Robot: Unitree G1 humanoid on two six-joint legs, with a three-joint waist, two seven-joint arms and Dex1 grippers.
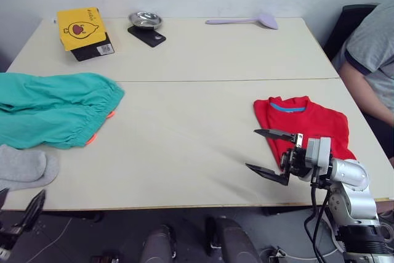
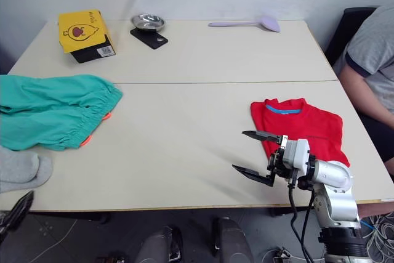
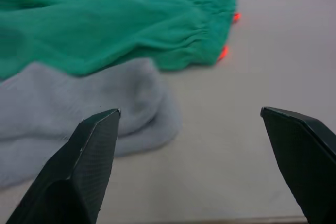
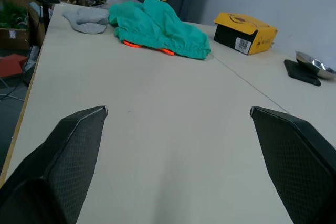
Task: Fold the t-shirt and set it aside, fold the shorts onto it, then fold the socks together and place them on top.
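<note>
Right end effector (image 1: 271,156) hangs spread and empty just beside the folded t-shirt (image 1: 306,125) at the worktop's (image 1: 184,133) right side; left end effector (image 3: 194,166), also spread, faces socks (image 3: 79,108) and shorts (image 1: 52,108): pinch the shorts' waistband next, not the socks.

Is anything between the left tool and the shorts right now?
Partly. The socks lie on the table between the open left tool and much of the shorts, touching the shorts' near edge. The waistband end of the shorts, beside the socks, has only bare table before it.
</note>
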